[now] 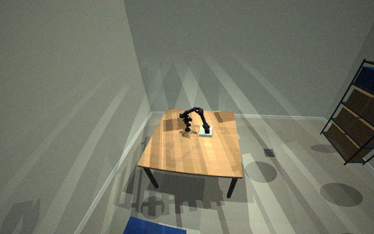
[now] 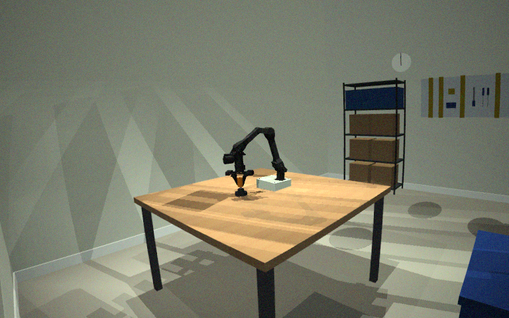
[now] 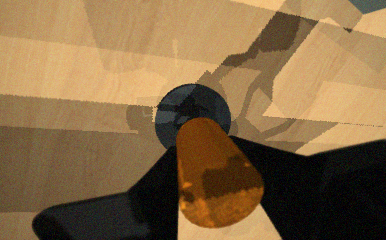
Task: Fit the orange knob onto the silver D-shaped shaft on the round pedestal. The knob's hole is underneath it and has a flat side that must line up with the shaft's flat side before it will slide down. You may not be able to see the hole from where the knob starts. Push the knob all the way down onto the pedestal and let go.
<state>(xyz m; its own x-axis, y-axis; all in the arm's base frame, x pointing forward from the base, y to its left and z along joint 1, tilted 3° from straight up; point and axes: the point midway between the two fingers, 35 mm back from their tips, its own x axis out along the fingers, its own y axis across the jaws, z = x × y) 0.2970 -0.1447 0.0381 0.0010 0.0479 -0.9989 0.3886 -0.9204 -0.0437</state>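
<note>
The orange knob (image 2: pixel 240 181) (image 3: pixel 220 175) is upright between the fingers of my gripper (image 2: pixel 240 185) (image 3: pixel 203 142), which is shut on it. The gripper points down over the dark round pedestal (image 1: pixel 187 129) (image 2: pixel 240 193) (image 3: pixel 192 95). In the wrist view the knob's far end overlaps the lower part of the pedestal's disc. In the exterior view the knob's lower end is just above the pedestal; whether they touch is too small to tell. The silver shaft, the knob's hole and both flat sides are hidden. The knob cannot be made out in the top view.
The wooden table (image 1: pixel 183 156) (image 2: pixel 265 236) carries the pedestal and a pale box (image 1: pixel 201 135) (image 2: pixel 273 184) under the arm's base, to the right of the pedestal in the top and exterior views. Shadows cross the tabletop. A shelf rack (image 1: pixel 341 103) (image 2: pixel 344 130) stands away from the table.
</note>
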